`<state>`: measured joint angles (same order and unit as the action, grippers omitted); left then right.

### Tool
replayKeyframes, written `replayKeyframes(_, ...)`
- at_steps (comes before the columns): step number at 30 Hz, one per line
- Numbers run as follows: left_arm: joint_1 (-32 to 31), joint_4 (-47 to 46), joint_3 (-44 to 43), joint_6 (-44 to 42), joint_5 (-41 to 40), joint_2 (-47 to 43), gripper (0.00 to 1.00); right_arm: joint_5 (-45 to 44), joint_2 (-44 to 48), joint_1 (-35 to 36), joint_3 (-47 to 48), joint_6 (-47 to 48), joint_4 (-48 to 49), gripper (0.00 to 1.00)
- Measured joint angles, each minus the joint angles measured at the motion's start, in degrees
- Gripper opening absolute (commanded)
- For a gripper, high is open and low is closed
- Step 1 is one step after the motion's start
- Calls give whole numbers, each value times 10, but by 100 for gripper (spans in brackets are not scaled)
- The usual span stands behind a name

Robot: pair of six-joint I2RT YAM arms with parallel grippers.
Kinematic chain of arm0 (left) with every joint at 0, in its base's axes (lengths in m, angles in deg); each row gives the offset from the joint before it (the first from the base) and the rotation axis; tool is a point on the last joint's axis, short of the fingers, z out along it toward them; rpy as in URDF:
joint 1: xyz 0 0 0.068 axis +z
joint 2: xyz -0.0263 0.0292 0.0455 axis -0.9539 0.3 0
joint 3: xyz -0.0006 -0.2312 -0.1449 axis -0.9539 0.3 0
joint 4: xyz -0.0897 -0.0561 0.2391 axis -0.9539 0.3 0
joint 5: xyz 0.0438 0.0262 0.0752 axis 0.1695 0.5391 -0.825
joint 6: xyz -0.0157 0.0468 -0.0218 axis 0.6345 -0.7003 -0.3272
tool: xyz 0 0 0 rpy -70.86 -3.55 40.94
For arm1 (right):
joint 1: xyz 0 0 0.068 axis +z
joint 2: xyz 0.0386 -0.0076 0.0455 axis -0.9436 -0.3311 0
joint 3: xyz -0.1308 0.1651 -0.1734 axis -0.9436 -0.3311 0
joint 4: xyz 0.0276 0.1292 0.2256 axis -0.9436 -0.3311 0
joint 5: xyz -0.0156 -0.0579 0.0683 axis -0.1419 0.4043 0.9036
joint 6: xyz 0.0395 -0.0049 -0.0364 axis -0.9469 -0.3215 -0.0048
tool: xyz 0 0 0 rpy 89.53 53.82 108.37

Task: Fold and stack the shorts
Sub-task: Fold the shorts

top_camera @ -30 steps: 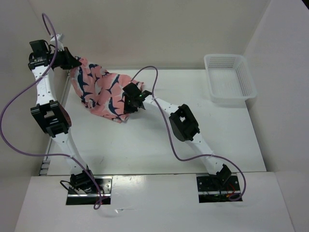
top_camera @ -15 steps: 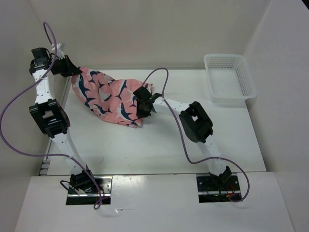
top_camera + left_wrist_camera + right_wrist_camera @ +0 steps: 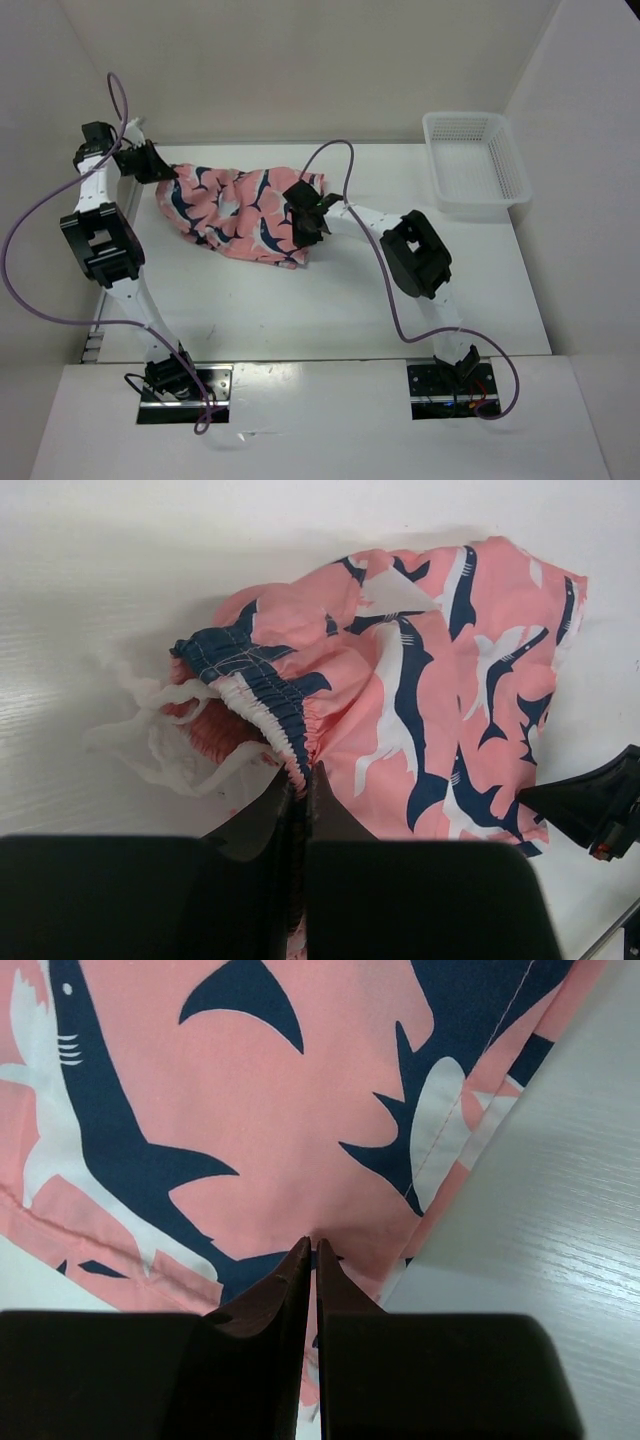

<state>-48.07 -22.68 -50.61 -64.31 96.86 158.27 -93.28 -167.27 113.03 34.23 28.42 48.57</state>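
The salmon-pink shorts [image 3: 232,207] with navy and white shark shapes hang stretched between my two grippers over the far left of the table. My left gripper [image 3: 152,168] is shut on the elastic waistband [image 3: 262,702] at the far left end; white drawstrings [image 3: 165,742] dangle beside it. My right gripper [image 3: 303,222] is shut on the cloth near a leg hem [image 3: 440,1150] at the right end. In the right wrist view the cloth [image 3: 250,1110] fills most of the frame above the closed jaws [image 3: 310,1247].
A white plastic mesh basket [image 3: 475,163] stands at the far right of the table. White walls close in the back and both sides. Purple cables loop from both arms.
The left gripper has moved lower and the right gripper has moved right with the shorts. The cloth has gone from a bunched hang to a wider spread between them.
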Motion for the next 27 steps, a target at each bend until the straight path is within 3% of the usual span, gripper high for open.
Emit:
replayKeyframes(14,-11,14,-97,0,11,-83,0,6,28,0,-46,16,5,7)
replayKeyframes(21,-71,30,-98,0,-7,-86,0,10,36,0,-48,22,6,8)
replayKeyframes(27,-125,45,-93,0,-72,-86,0,5,94,-6,-79,24,5,10)
